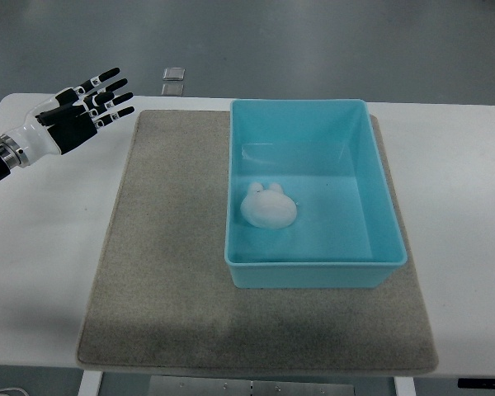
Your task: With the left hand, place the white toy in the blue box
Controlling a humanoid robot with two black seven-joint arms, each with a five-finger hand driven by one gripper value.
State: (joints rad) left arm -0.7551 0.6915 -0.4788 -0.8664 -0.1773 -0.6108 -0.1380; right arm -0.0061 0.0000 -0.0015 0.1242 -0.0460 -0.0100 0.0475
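Observation:
The white toy [268, 206] lies inside the blue box [379, 190], near its left wall, on the box floor. The box stands on a grey mat [165, 247] on the white table. My left hand [87, 103] is at the far left, above the table's back left corner, well away from the box. Its fingers are spread and straight, and it holds nothing. The right arm does not show.
The white table [41, 247] runs under the mat on all sides. A small clear square object [174, 73] lies past the table's back edge. The table's front edge is near the bottom of the view.

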